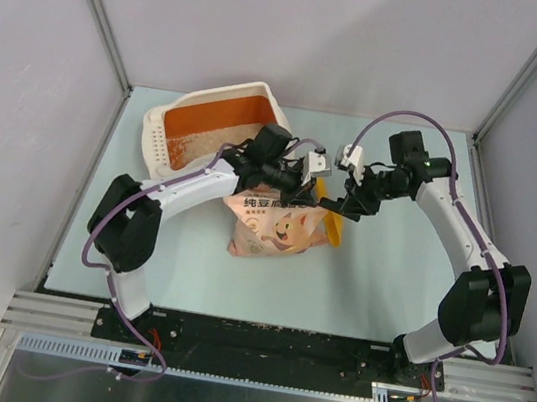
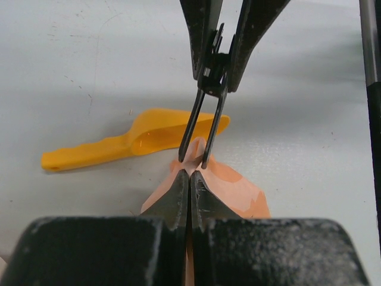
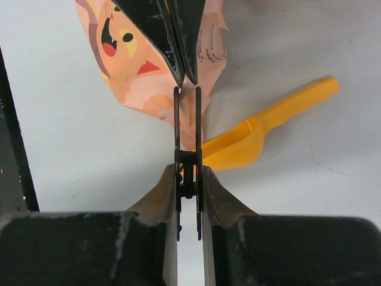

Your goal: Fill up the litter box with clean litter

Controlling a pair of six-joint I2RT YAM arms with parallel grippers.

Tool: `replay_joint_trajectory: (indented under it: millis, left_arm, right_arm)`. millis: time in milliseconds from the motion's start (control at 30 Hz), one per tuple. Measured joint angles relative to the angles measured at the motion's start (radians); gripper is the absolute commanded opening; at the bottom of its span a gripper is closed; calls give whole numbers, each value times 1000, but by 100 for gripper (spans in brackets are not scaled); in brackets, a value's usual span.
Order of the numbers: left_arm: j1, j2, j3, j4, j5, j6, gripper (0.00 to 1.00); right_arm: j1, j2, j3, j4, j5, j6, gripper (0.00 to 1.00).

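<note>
The litter box [image 1: 219, 90] sits at the far left of the counter [image 1: 388, 280], its long axis running diagonally from near-left to far-right. Its orange inside holds only a thin pale patch of litter [image 1: 199, 146]. The left claw [image 2: 189, 179] is pressed together on the top edge of the bag [image 1: 275, 227]. The right claw [image 3: 187, 137] pinches the same edge. A scoop [image 1: 333, 226] lies beside the bag.

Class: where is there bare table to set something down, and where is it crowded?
Free: table right of the scoop; near strip between bag and front edge. Crowded: centre, left gripper and right gripper meeting at the bag.
</note>
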Motion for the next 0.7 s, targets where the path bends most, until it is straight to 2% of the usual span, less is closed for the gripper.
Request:
replay_joint_trajectory:
  millis: [167, 300, 400, 567, 667, 700]
  left_arm:
    - [4, 2, 0, -2, 0, -6, 6]
    - [13, 2, 0, -1, 0, -7, 18]
    - [22, 0, -5, 3, 0, -7, 20]
    - [43, -35, -56, 9, 0, -8, 20]
    - [52, -58, -80, 5, 0, -6, 16]
    - [55, -63, -85, 1, 0, -4, 12]
  right_arm:
    - [26, 15, 0, 24, 3, 10, 0]
    - [33, 18, 0, 39, 6, 10, 0]
    - [39, 20, 0, 48, 8, 8, 0]
    - [58, 25, 0, 56, 14, -7, 0]
    - [61, 27, 0, 56, 14, -23, 0]
    - [61, 27, 0, 55, 14, -30, 0]
